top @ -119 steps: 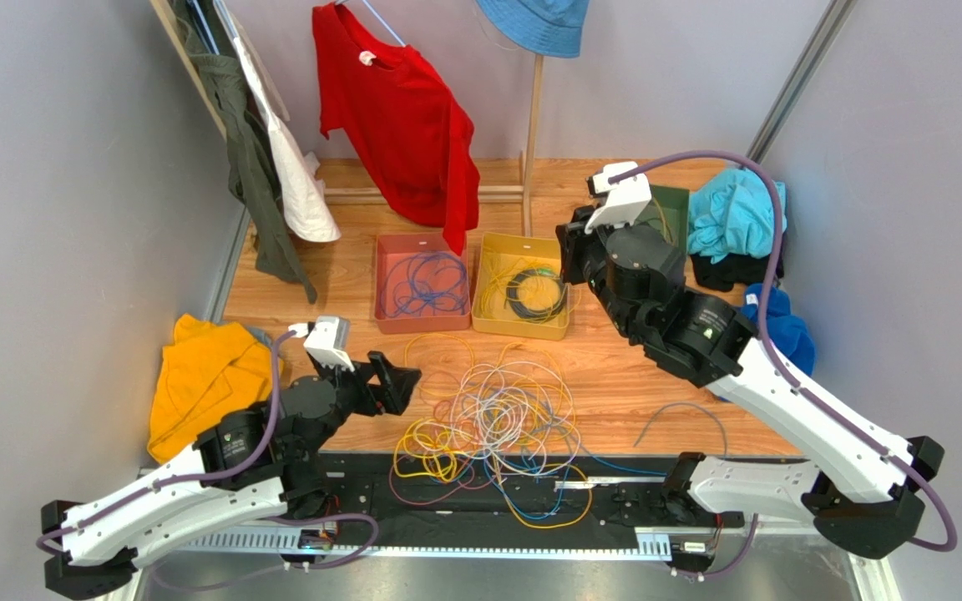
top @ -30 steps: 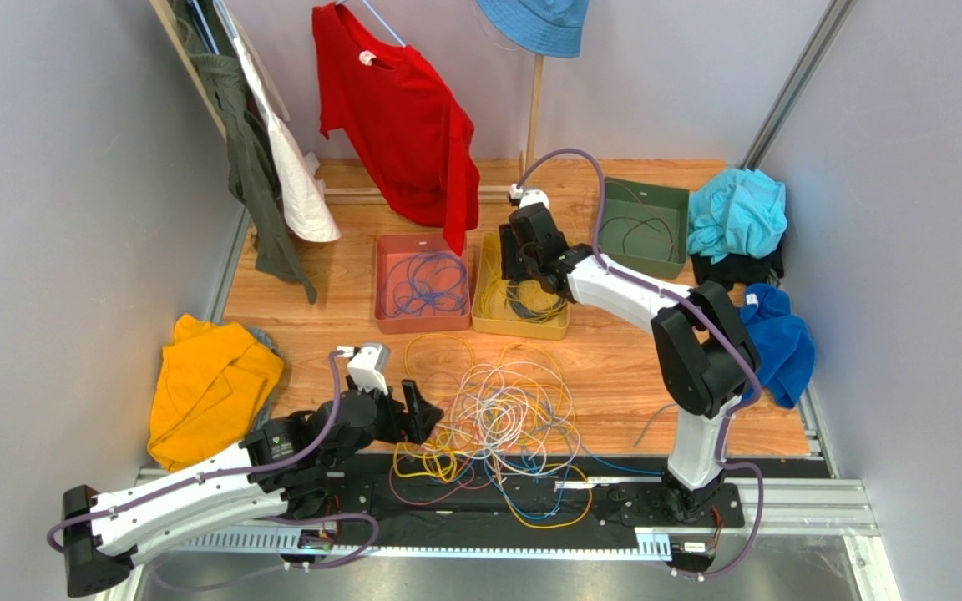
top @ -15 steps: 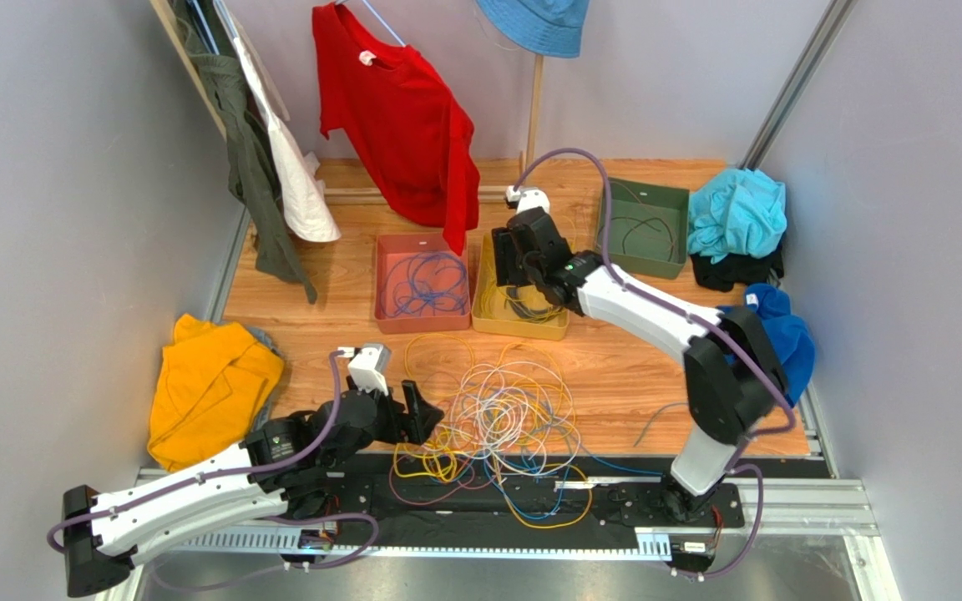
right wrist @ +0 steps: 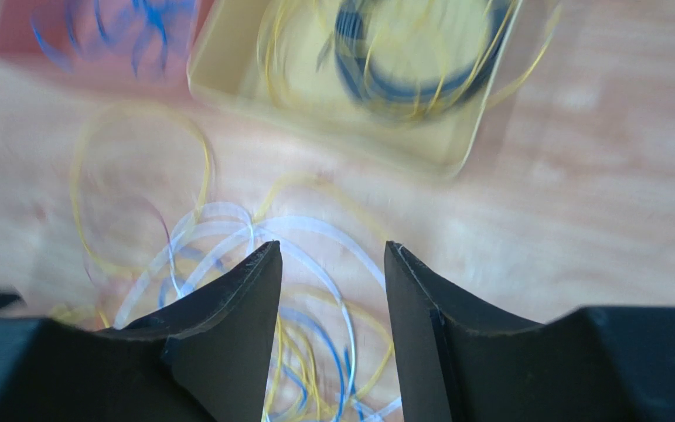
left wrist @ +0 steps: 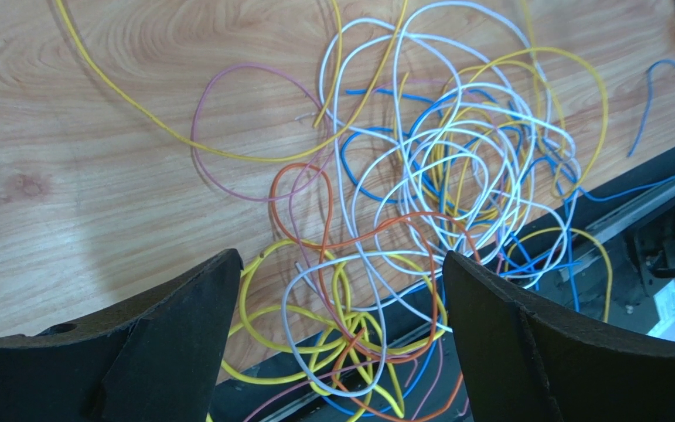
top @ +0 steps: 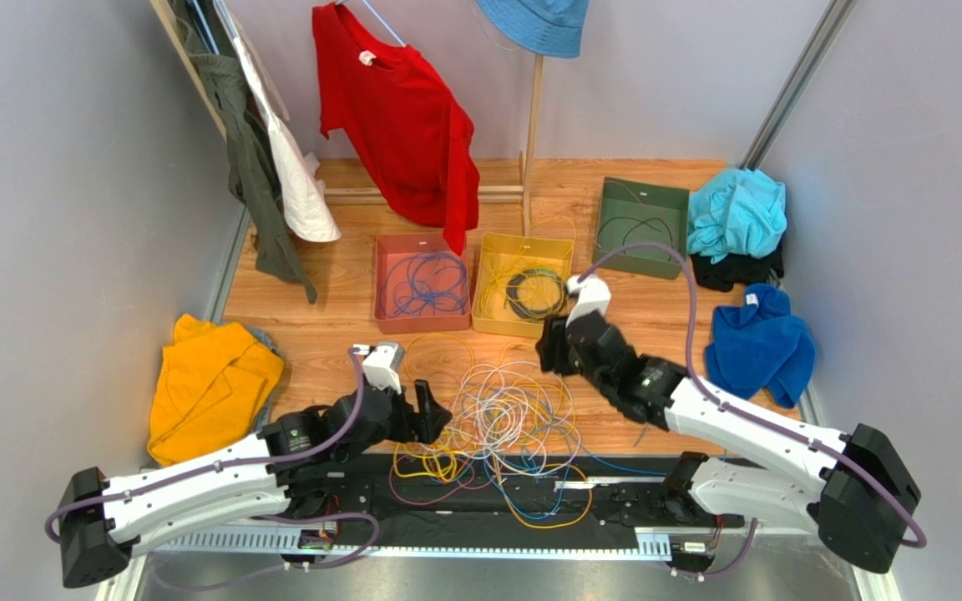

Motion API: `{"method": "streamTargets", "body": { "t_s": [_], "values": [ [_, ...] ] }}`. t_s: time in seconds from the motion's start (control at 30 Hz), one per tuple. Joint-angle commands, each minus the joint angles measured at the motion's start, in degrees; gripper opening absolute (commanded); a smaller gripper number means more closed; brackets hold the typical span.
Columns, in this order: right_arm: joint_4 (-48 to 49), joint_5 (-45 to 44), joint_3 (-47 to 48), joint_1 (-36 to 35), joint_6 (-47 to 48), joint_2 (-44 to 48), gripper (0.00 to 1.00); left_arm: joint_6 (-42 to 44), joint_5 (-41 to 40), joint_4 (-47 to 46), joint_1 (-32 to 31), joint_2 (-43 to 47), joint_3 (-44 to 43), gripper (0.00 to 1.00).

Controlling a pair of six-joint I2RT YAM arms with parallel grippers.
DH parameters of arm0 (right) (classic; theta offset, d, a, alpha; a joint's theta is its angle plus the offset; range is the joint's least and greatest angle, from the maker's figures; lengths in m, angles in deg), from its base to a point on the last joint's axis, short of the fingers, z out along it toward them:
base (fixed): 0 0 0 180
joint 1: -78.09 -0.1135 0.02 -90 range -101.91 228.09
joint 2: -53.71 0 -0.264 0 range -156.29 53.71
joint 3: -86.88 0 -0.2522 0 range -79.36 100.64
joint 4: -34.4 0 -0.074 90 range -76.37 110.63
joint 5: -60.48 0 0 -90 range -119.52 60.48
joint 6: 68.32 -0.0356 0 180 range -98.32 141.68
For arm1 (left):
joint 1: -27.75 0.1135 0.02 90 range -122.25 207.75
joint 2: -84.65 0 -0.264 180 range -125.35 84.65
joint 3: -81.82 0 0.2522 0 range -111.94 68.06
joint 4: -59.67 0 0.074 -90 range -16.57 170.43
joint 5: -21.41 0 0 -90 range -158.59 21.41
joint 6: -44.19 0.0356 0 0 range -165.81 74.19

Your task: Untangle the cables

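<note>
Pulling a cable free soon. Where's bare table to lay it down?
Bare wood lies between the orange cloth and the red tray, and between the green tray, the blue cloth and the right arm. Crowded: the cable tangle in the near middle, between the left gripper and right gripper.

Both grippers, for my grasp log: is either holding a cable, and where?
Nothing is held. The left gripper and right gripper gape empty above the tangle of thin yellow, white and blue cables.
</note>
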Motion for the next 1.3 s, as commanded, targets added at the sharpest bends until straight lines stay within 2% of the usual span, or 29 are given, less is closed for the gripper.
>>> {"method": "streamTargets", "body": {
  "t_s": [0.0,0.13,0.3,0.57,0.67,0.8,0.97,1.07,1.1,1.17,1.2,1.27],
  "values": [
    [0.39,-6.33,-6.35,-7.22,-4.70,3.26,0.50,0.80,1.82,-4.70,-0.02,-4.95,-2.92,0.93],
    [1.79,-7.21,-10.93,-7.32,-6.28,3.71,0.51,0.36,1.99,-5.84,0.07,-6.19,-2.75,0.93],
    [6.61,-3.26,-13.65,-7.67,-7.51,4.59,0.50,0.54,1.90,-5.67,0.07,-5.75,-3.01,0.93],
    [6.10,-2.82,-14.01,-8.46,-9.54,8.63,0.51,0.19,1.46,-4.61,-0.02,-5.05,-3.10,0.93],
    [5.75,-0.20,-13.66,-8.63,-9.98,11.09,0.50,-0.16,1.73,-4.88,-0.02,-5.13,-2.93,0.93],
    [5.93,4.38,-12.25,-9.33,-9.71,8.39,0.49,-0.43,2.08,-5.40,-0.02,-5.31,-2.75,0.93],
    [6.63,4.83,-12.86,-10.65,-11.11,4.60,0.44,-0.78,2.43,-5.49,-0.10,-5.40,-2.66,0.93],
    [7.24,5.09,-13.30,-11.09,-11.56,4.24,0.34,-0.87,2.43,-5.41,-0.28,-5.31,-2.49,0.93],
    [7.07,4.83,-13.22,-11.27,-11.56,4.59,0.24,-0.78,2.43,-5.32,-0.28,-5.14,-2.49,0.93],
    [6.46,3.96,-12.69,-11.53,-11.04,6.34,0.14,-0.87,2.34,-5.23,-0.45,-5.05,-2.49,0.93],
    [4.97,3.60,-11.47,-11.62,-10.60,7.13,0.04,-0.87,2.34,-5.23,-0.37,-4.87,-2.40,0.93],
    [2.86,2.37,-9.19,-11.71,-9.11,10.19,0.00,-0.87,2.26,-5.05,-0.46,-4.79,-2.40,0.93]
  ]
}}
